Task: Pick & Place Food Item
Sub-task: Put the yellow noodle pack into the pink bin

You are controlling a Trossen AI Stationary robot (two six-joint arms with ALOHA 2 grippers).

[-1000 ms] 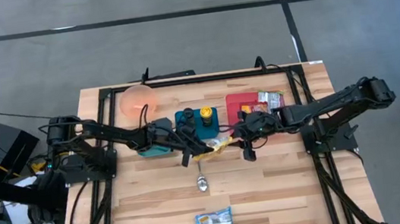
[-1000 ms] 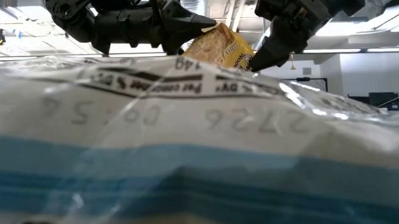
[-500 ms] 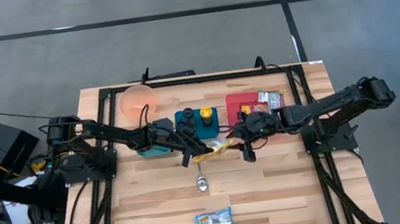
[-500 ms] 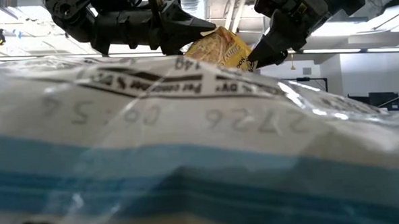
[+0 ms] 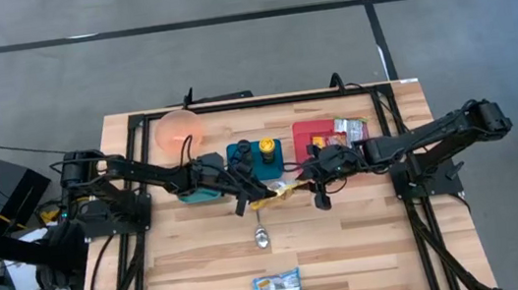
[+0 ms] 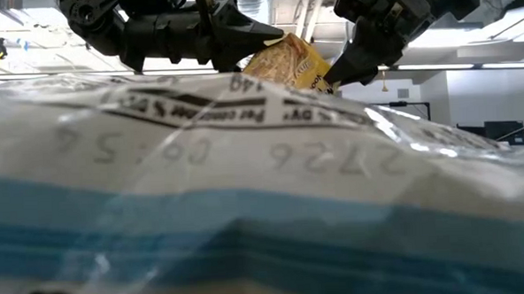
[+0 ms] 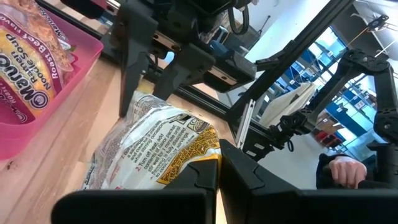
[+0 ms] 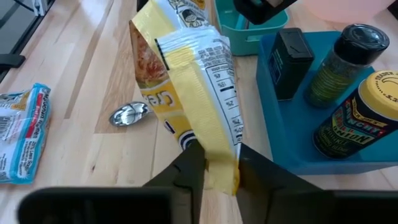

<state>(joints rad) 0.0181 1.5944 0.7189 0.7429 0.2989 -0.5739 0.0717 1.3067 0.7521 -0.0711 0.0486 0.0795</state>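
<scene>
Over slatted wood table (image 5: 194, 262), claws pinch crinkly yellow packet (image 5: 276, 195).

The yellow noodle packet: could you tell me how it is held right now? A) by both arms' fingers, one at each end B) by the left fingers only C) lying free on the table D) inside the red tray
A: the yellow noodle packet hangs between the left gripper and the right gripper, each wrist view showing fingers pinched on an end.
</scene>
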